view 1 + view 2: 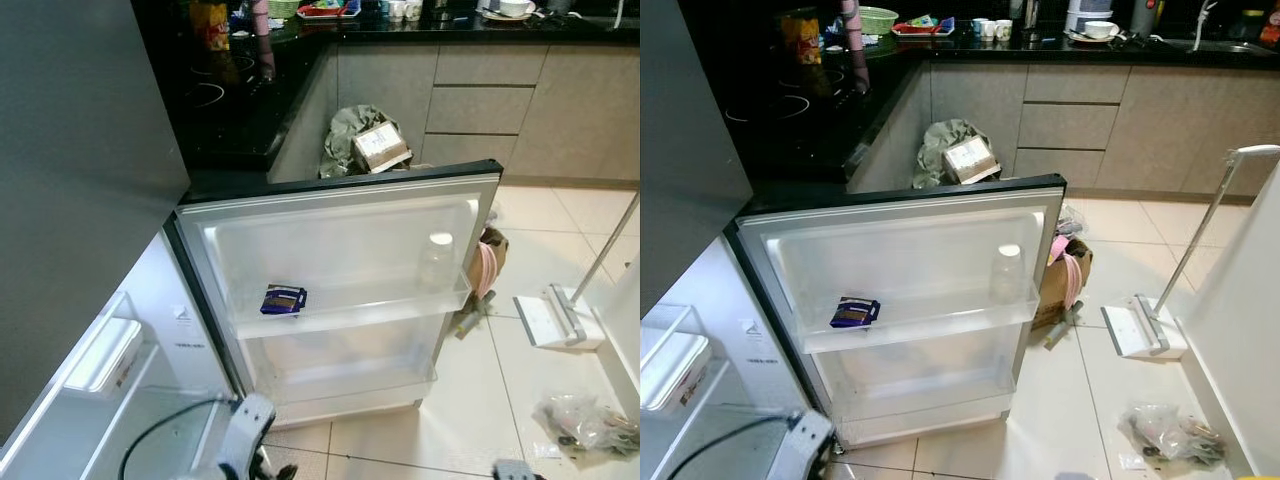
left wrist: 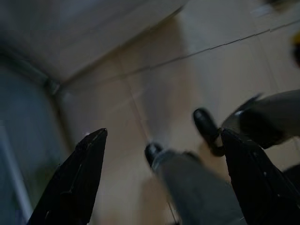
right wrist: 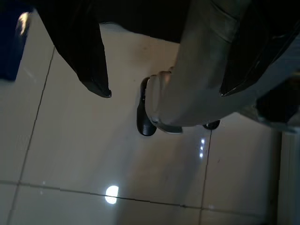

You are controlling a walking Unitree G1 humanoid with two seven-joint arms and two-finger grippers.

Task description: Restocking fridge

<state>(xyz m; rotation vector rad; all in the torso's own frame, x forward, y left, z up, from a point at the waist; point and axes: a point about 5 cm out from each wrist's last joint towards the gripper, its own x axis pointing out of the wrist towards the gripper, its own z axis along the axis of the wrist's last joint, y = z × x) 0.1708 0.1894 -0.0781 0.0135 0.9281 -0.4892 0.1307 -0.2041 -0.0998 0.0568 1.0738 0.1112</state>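
The fridge door stands wide open in front of me. On its upper door shelf lies a small dark blue packet, and a clear plastic bottle stands at the shelf's right end. Inside the fridge, to my left, a white lidded box rests on a shelf. My left arm hangs low by the door's bottom corner. The left gripper is open over the tiled floor, nothing between its fingers. The right gripper is also open and points down at the floor beside my leg.
A cardboard box with pink items sits behind the door's right edge. A white floor mop and a crumpled plastic bag lie on the tiles to the right. A rubbish bag with a carton leans against the cabinets. A black counter runs behind.
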